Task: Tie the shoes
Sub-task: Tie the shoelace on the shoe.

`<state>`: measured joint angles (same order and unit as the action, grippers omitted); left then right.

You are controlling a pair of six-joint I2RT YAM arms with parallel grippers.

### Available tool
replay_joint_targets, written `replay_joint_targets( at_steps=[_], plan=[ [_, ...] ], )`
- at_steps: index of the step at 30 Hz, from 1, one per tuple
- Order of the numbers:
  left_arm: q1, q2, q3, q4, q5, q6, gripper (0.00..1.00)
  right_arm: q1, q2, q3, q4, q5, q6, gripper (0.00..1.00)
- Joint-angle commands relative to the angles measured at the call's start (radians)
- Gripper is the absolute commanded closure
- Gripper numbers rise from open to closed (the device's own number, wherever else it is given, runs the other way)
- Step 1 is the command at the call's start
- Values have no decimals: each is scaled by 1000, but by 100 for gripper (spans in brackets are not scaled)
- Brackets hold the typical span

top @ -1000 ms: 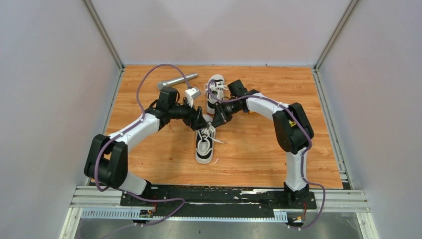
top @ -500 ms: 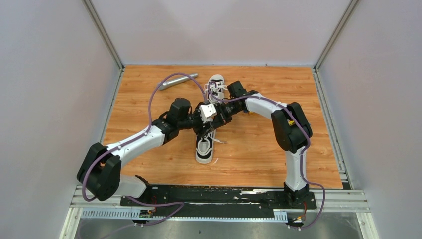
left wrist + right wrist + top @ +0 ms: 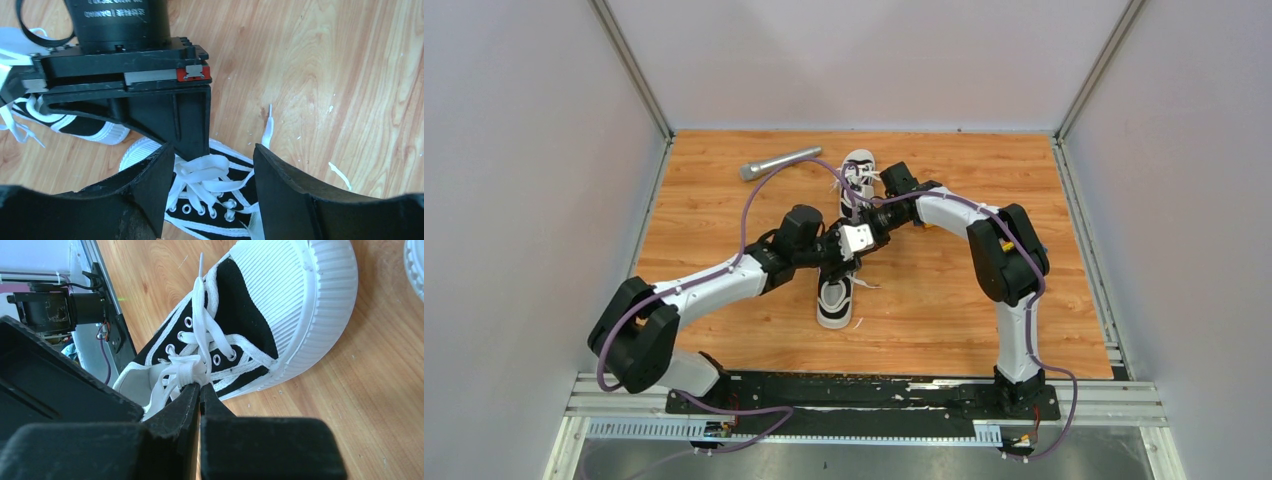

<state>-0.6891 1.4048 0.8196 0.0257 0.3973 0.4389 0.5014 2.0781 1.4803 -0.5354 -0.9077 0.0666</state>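
The near shoe (image 3: 834, 300) lies mid-table, toe away from me, and the far shoe (image 3: 857, 177) lies behind it. My right gripper (image 3: 201, 385) is shut on a bunch of the near shoe's white laces (image 3: 187, 369) above its black tongue (image 3: 240, 315). My left gripper (image 3: 212, 151) is open and empty. Its jaws straddle the same laces (image 3: 215, 172), close against the right gripper's finger (image 3: 185, 125). In the top view both grippers meet over the near shoe's lacing, the left gripper (image 3: 838, 264) beside the right gripper (image 3: 862, 246). The far shoe also shows in the left wrist view (image 3: 95, 129).
A grey metal cylinder (image 3: 779, 162) lies at the back left of the wooden table (image 3: 724, 200). A loose lace end (image 3: 268, 131) trails on the wood beside the near shoe. White walls and metal rails enclose the table on three sides.
My left arm has swung right and nearer, bringing its open gripper from beside the near shoe onto its laces. The right gripper has held still on the lace.
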Motion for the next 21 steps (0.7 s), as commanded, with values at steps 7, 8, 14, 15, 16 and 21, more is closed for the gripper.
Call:
replay_joint_targets(
  at_steps=[7,8,14,15,16,21],
  plan=[
    [-18,64,25,24,-112,52,36,1,3,37,1,-11,12,100],
    [-18,65,31,18,-116,54,40,0,4,37,1,-11,11,100],
    [-17,56,37,1,-138,42,73,-1,4,35,-9,-10,-1,100],
    [-17,48,36,2,-143,40,77,-1,3,34,-11,-9,-4,100],
    [-17,45,35,1,-147,32,87,-3,1,31,-14,-10,-8,100],
    [-7,12,24,-19,-178,21,100,-5,-12,18,-19,-11,-18,100]
  ],
)
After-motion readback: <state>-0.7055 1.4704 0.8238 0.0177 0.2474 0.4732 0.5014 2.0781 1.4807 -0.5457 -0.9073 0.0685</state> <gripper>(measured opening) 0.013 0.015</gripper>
